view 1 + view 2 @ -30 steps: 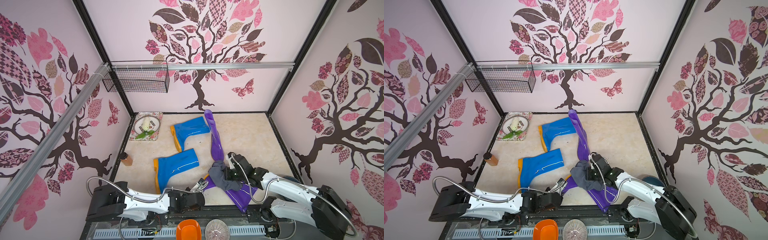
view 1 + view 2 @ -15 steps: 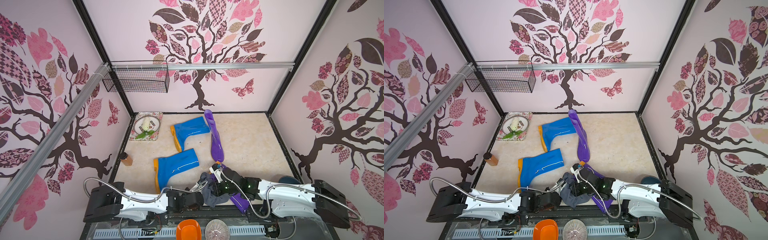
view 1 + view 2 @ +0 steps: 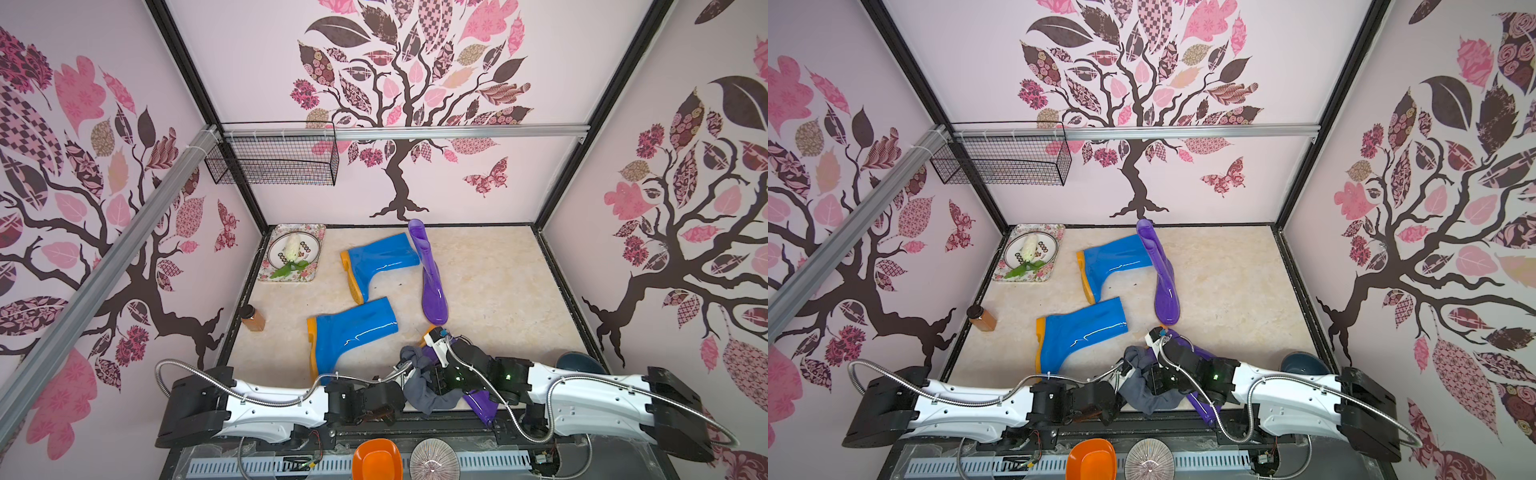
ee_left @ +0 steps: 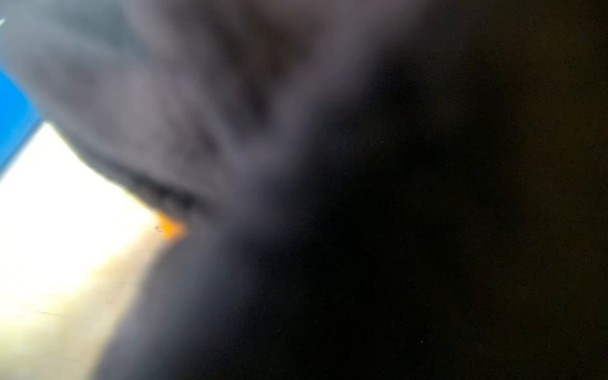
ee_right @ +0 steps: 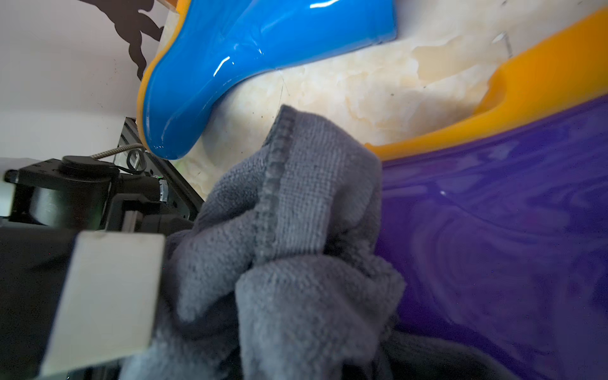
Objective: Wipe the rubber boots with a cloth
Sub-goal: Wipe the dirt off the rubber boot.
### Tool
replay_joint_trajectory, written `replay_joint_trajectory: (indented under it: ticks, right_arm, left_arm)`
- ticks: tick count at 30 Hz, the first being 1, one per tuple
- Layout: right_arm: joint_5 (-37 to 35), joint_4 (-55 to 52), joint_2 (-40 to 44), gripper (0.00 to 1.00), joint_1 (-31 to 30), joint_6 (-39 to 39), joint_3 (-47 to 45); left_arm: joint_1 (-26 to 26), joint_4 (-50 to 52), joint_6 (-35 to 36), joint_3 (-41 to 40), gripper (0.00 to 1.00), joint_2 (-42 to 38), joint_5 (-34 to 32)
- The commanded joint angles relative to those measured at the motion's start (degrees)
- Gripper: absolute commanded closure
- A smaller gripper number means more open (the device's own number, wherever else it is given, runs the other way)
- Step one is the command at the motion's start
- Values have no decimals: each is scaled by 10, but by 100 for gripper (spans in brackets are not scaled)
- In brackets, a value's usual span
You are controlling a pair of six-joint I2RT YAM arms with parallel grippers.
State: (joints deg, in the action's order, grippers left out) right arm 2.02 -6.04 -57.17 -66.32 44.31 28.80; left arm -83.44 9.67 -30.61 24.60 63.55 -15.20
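On the floor (image 3: 498,282), four boots (image 3: 353,332) (image 3: 380,259) (image 3: 432,286) (image 3: 478,405); right gripper (image 3: 433,379) clutches one cloth (image 3: 419,395); left gripper (image 3: 402,370) unclear.

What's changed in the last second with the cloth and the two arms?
The right pincer, gripping the dark grey fabric cloth, dragged it along the near purple rubber boot toward the front edge, up beside the left pincer. The glossy blue rubber boots and far purple rubber boot stayed put.

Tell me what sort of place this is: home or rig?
Most likely a staged robot test cell, not a real room: tree-decal walls in black frame struts, a marble-look tabletop with the left arm and right arm mounted at its front edge, and a hanging wire basket.
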Motion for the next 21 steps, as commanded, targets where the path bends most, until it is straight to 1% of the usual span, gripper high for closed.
replay_joint_trajectory:
  ticks: [1, 4, 6, 8, 12, 15, 19, 21]
  right_arm:
    - [-64, -110, 55, 100, -3, 0, 38]
    - [-80, -135, 104, 100, 5, -4, 50]
    - [-78, -154, 118, 100, 14, -3, 58]
    - [-83, -172, 132, 100, 17, 0, 66]
    - [-92, -201, 165, 100, 24, -6, 87]
    - [-114, -233, 189, 100, 33, -21, 116]
    - [-139, -242, 196, 100, 46, -35, 114]
    - [-118, -221, 187, 100, 47, -52, 99]
  left_arm:
    - [-5, -21, 13, 19, 51, -34, 29]
    - [-2, 14, 16, 31, 39, -49, 34]
    - [1, 34, 15, 34, 29, -51, 39]
    - [4, 46, 12, 34, 22, -53, 46]
    - [13, 55, -2, 28, 18, -70, 59]
    - [26, 66, -9, 33, 16, -100, 66]
    - [70, 68, -24, 45, 14, -144, 103]
    - [85, 82, -29, 56, 13, -144, 105]
